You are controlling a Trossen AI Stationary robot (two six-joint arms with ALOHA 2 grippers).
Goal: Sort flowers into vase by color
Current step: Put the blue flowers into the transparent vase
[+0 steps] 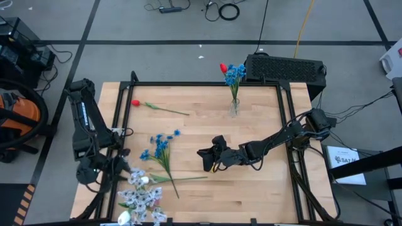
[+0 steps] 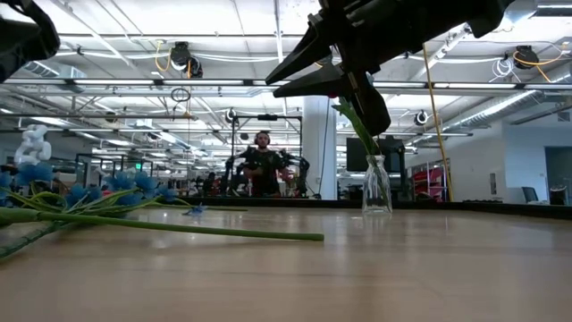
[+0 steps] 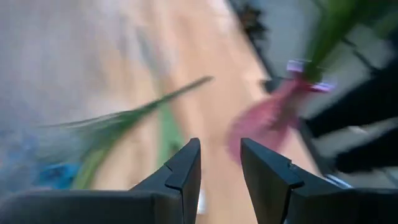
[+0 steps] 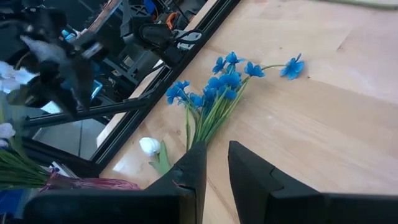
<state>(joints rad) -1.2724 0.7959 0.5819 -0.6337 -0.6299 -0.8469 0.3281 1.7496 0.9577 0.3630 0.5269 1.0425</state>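
Stem of blue flower (image 1: 164,154) runs diagonally, blooms toward table's rear-left.

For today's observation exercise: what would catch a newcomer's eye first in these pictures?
Probably the glass vase near the table's far edge, already holding blue flowers and a red bud. Next, the loose blue flower bunch lying left of centre, with the right end effector hovering beside it. A lone red flower lies toward the far-left corner.
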